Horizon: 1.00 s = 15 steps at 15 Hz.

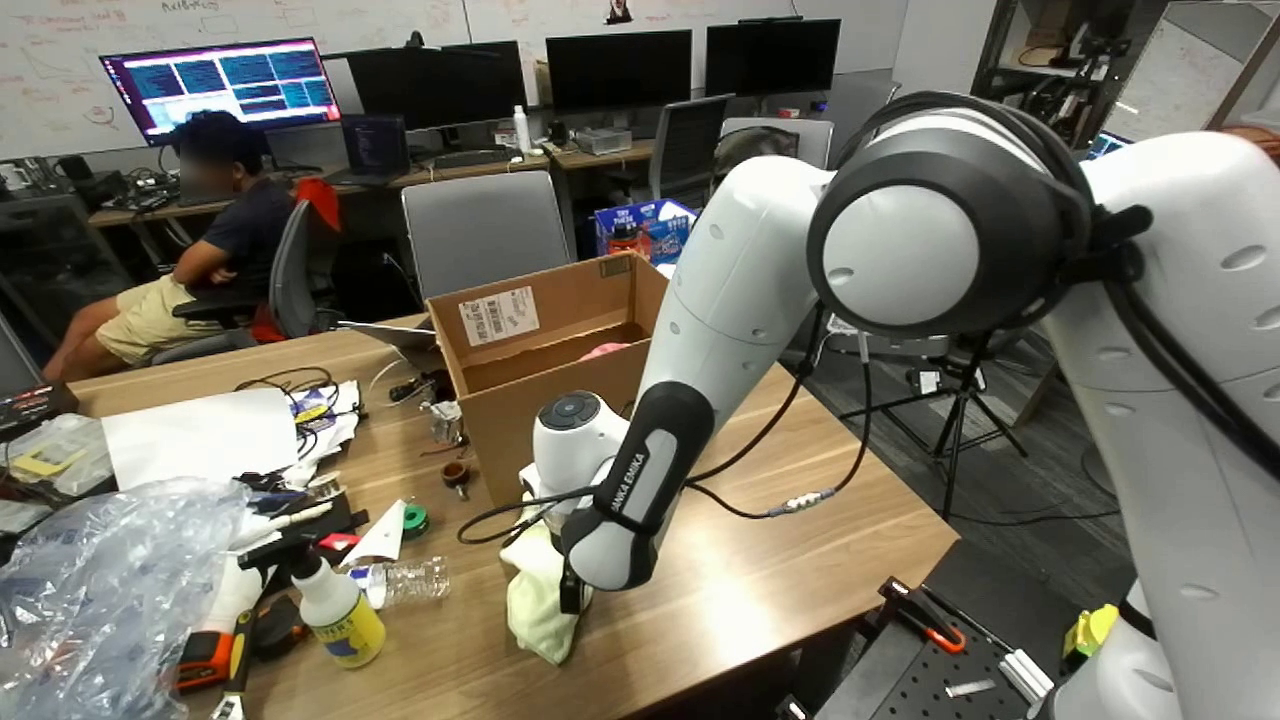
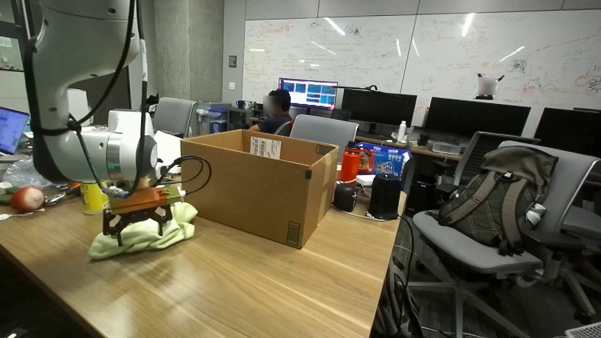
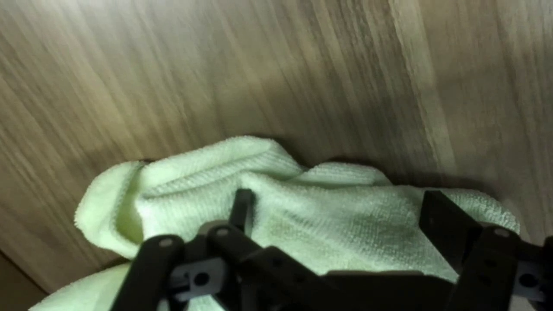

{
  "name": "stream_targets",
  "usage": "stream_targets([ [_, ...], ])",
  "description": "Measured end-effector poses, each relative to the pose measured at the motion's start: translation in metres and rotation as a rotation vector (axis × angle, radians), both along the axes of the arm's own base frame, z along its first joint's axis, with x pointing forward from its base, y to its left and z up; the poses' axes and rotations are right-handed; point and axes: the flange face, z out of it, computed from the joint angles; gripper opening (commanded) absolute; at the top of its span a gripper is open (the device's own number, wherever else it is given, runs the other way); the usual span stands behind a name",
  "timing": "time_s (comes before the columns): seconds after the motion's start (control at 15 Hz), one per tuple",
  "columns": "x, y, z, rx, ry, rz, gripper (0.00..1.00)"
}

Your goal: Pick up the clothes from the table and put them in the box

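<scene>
1. Broadly, the wood-grain table [image 2: 244, 291] stretches beneath the rest.
2. Next, the brown cardboard box [image 2: 239, 195] stands upright on it, open at the top.
3. Near the box's wall, the yellow-green garment [image 1: 538, 612] lies crumpled on the table.
4. Over that garment hangs the gripper [image 3: 339, 201], jaws wide apart; whether it touches the fabric, I cannot tell.
5. Inside the box, part of a pink garment [image 1: 604, 351] shows.

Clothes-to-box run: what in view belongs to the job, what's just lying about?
Job:
light wood-grain table
open brown cardboard box
pink fabric inside it
yellow-green fabric garment on the table
black two-fingered tool

Lying about:
clear crumpled plastic bag
white spray bottle, yellow label
clear plastic bottle on its side
</scene>
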Motion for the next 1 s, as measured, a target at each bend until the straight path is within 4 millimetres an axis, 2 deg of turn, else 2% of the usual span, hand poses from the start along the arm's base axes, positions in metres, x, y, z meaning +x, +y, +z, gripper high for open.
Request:
stream_targets([
  [0.47, 0.004, -0.002, -0.014, -0.003, 0.011, -0.013, 1.0],
  [0.53, 0.005, -0.002, -0.015, -0.003, 0.011, -0.015, 0.75],
  [0.6, 0.005, -0.002, -0.015, -0.003, 0.011, -0.017, 0.75],
  [0.67, 0.006, -0.003, -0.015, -0.004, 0.011, -0.019, 0.68],
  [0.73, 0.007, -0.003, -0.016, -0.004, 0.01, -0.022, 0.58],
  [1.0, 0.011, -0.009, -0.016, -0.009, 0.005, -0.033, 0.29],
])
